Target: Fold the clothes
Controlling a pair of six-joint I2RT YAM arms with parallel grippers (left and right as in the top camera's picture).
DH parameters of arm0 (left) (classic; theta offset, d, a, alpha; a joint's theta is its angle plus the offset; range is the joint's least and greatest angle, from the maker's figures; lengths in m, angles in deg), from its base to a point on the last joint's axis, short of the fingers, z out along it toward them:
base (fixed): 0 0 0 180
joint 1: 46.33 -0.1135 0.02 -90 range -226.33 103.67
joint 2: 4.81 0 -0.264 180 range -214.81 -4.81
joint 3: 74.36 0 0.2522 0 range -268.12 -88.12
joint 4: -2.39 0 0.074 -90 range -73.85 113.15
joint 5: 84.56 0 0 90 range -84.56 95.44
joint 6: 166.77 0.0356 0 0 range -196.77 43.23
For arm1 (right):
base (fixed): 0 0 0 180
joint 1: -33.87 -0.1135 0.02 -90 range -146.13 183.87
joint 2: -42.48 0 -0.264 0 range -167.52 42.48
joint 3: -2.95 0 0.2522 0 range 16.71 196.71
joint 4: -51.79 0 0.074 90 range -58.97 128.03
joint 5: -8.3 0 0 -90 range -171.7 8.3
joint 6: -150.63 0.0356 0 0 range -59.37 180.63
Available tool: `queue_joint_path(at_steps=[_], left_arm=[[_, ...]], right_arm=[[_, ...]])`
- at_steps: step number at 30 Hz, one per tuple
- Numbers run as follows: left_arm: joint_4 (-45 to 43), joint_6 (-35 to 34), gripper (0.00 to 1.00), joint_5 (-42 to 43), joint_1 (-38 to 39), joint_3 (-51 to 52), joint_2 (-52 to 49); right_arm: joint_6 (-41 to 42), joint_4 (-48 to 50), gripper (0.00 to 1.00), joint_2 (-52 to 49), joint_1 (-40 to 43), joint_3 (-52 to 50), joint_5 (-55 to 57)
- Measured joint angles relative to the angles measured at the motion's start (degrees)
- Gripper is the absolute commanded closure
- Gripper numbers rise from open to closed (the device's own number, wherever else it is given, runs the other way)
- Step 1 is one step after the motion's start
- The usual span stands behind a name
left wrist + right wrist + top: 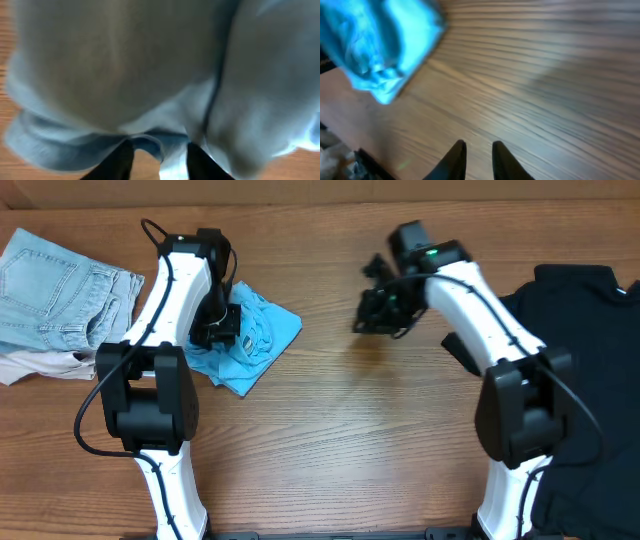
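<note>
The clothes lie in three places. A sky-blue T-shirt (255, 340) sits bunched at centre left, and it fills the left wrist view (150, 65). My left gripper (214, 328) is down on its left part. Its jaws (160, 152) stand apart, with a fold of the shirt's hem and a strip of bare wood between the fingers (119, 162). My right gripper (378, 312) hovers over bare wood to the right of the shirt. Its jaws (477, 149) are slightly open with nothing between them. In the right wrist view the shirt (380, 45) shows at upper left.
A pale denim piece (55, 290) lies at the far left over an off-white piece (35, 365). A black T-shirt (585, 320) covers the right end of the wooden table (350, 440).
</note>
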Motion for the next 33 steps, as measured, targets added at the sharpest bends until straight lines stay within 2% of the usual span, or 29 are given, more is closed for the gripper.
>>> queue_joint_path(at_steps=[1, 2, 6, 12, 19, 20, 21, 22, 23, 25, 27, 29, 32, 33], left_arm=[[-1.2, 0.0, 0.94, 0.0, 0.0, 1.1, 0.0], [-1.8, 0.2, 0.96, 0.0, 0.0, 1.9, 0.0], [1.2, 0.2, 0.96, 0.6, 0.0, 3.5, 0.0], [11.5, 0.0, 0.96, 0.4, -0.1, 3.5, 0.0], [15.9, -0.5, 0.96, -0.2, -2.3, 2.8, 0.0], [16.1, -0.5, 0.92, -0.2, -2.8, 2.2, 0.0], [16.0, -0.7, 0.80, -0.2, -3.5, 1.3, 0.1], [15.7, -0.9, 0.64, -0.2, -4.2, 0.6, 0.2], [15.1, -0.9, 0.54, -0.2, -4.9, -0.3, 0.5], [13.1, -1.3, 0.41, 0.0, -6.4, -1.9, 1.2], [11.6, -1.5, 0.38, 0.9, -7.5, -2.6, 1.9], [10.7, -1.7, 0.46, 2.0, -8.3, -2.8, 2.4], [9.6, -1.6, 0.49, 3.1, -9.0, -2.8, 2.5], [9.3, -1.6, 0.53, 3.3, -8.9, -2.8, 2.5]], right_arm=[[0.1, 0.6, 0.77, 0.0, -1.6, 0.0, 0.0], [0.2, 0.8, 0.77, 0.0, -2.2, 0.0, 0.2], [2.4, 1.5, 0.77, 0.0, -5.8, 0.0, 1.7], [3.8, 4.4, 0.72, 0.0, -4.8, 0.0, 3.1], [2.7, 13.5, 0.66, 0.0, -5.3, -0.6, -0.3], [2.6, 15.2, 0.66, 0.0, -5.6, -1.1, -0.9], [2.6, 16.7, 0.65, 0.0, -6.0, -1.8, -1.3], [2.6, 18.3, 0.65, 0.0, -6.3, -2.7, -1.9], [2.5, 19.4, 0.65, 0.0, -6.6, -3.4, -2.3], [2.3, 22.6, 0.65, -0.2, -7.5, -5.1, -3.7], [2.2, 25.4, 0.63, -0.3, -8.4, -6.4, -4.5], [2.2, 28.5, 0.62, -0.3, -9.5, -7.5, -4.9], [2.2, 34.4, 0.62, -0.3, -11.6, -9.5, -5.0], [2.2, 36.6, 0.62, -0.3, -12.4, -10.5, -4.8]])
